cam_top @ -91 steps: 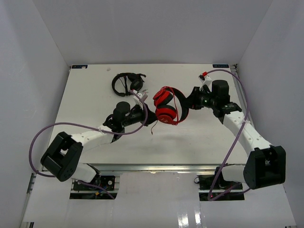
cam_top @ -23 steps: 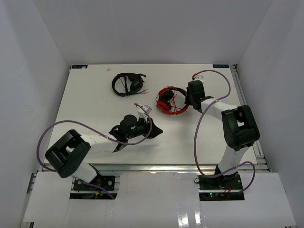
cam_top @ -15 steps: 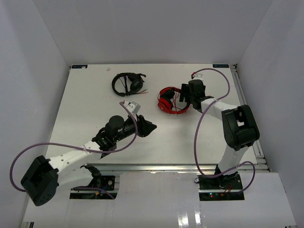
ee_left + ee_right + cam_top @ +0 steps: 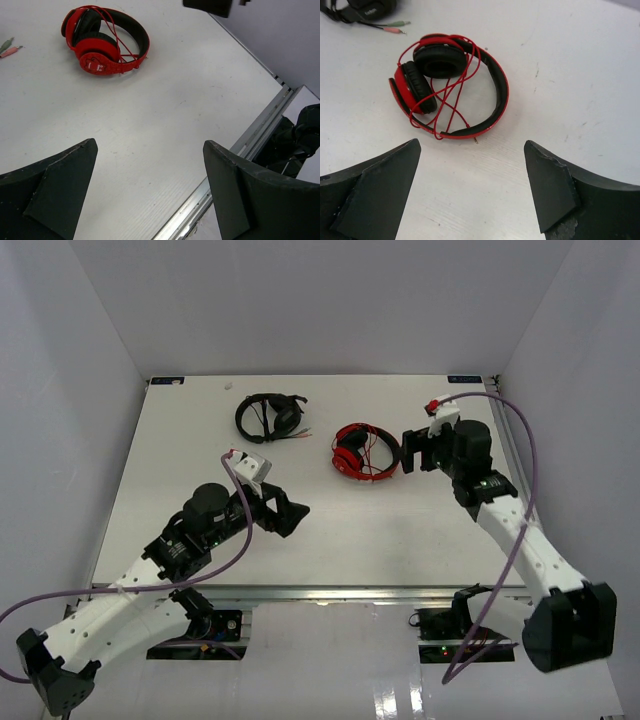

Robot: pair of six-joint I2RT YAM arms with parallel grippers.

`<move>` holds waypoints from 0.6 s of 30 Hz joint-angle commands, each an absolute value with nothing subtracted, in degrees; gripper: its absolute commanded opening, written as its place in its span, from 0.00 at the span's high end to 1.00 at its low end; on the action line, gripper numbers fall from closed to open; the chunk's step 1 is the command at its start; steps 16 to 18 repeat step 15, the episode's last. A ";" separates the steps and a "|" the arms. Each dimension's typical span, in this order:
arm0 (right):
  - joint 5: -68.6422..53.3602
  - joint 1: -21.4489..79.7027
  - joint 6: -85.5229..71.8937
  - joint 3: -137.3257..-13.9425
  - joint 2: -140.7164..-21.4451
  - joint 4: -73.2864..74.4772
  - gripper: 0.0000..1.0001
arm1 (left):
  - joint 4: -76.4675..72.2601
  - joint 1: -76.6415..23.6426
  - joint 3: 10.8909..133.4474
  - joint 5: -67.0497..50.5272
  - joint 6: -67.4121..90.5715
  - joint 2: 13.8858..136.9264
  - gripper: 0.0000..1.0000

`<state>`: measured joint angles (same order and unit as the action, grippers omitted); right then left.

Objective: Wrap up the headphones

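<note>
The red headphones point(image 4: 364, 452) lie flat on the white table, right of centre, with the thin red cable looped across the headband and ear cups point(image 4: 451, 87). They also show at the top left of the left wrist view point(image 4: 105, 41). My right gripper point(image 4: 409, 451) stands open just right of them, nothing between its fingers point(image 4: 470, 187). Well away at the near left, my left gripper point(image 4: 288, 515) is open and empty point(image 4: 150, 192).
Black headphones point(image 4: 268, 417) with a thin cable and small plugs point(image 4: 395, 27) lie at the back, left of the red pair. The table's metal front rail point(image 4: 250, 145) runs close below the left gripper.
Both grippers have opened. The right gripper let go of the red headphones and drew back to the right. The left arm pulled back towards the near left.
</note>
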<state>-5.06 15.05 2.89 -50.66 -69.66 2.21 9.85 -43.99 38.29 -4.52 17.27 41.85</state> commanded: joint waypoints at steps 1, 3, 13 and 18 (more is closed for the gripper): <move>-1.66 15.17 7.66 -46.10 -56.13 9.71 0.10 | 20.73 -43.86 41.29 -2.51 11.13 38.42 0.02; 3.12 14.56 8.27 -45.68 -52.85 13.53 0.10 | 21.07 -43.92 39.89 -3.10 10.30 36.06 0.02; 1.75 10.20 14.76 -39.83 -46.03 19.22 0.10 | 22.35 -43.94 34.17 -0.70 9.94 27.11 0.02; -3.97 10.20 15.20 -39.03 -45.85 18.71 0.10 | 22.67 -43.91 33.96 1.33 10.13 26.49 0.02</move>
